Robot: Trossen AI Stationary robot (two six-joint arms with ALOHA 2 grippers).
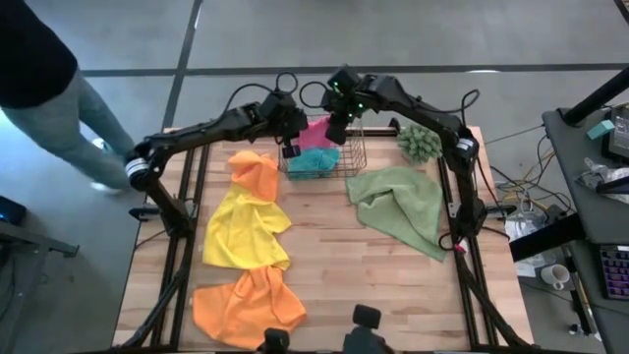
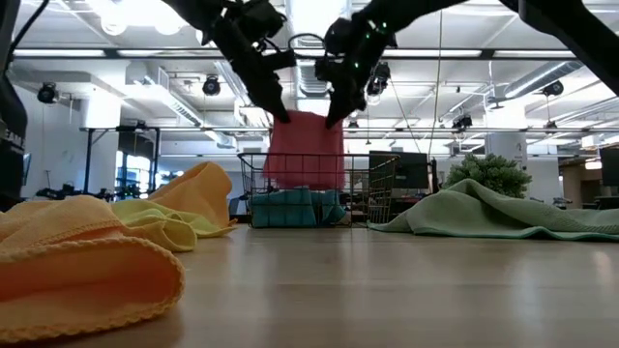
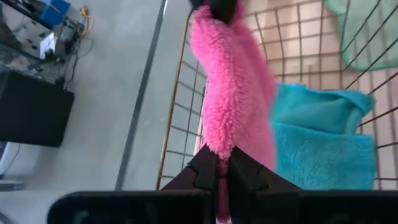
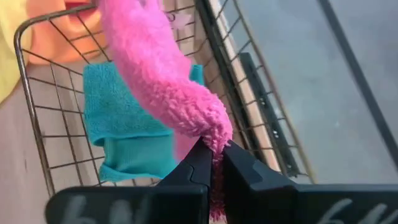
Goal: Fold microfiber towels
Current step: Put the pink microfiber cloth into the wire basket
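Note:
A pink towel (image 2: 308, 147) hangs between my two grippers over a wire basket (image 1: 352, 157) at the table's far middle. My left gripper (image 1: 291, 144) is shut on its left upper end, and my right gripper (image 1: 334, 128) is shut on its right upper end. A folded teal towel (image 1: 314, 163) lies in the basket under the pink one. An orange towel (image 1: 256, 172) lies with its near part on a yellow towel (image 1: 241, 228). A second orange towel (image 1: 246, 307) lies crumpled near the front edge. An olive green towel (image 1: 398, 205) lies crumpled at the right. My left gripper pinches the pink towel's bunched upper edge at one end (image 3: 219, 146) between its two fingers, coming from above. The towel hangs below, its lower part down inside the basket. My right gripper pinches the bunched upper edge at the other end (image 4: 214, 134) between its two fingers, from above. The edge runs between the grippers with only a little slack.
A small green spiky plant (image 1: 421, 143) stands at the far right beside the basket. A person (image 1: 44, 93) stands off the table's far left corner. Bare wood lies in the table's near middle (image 1: 364, 275).

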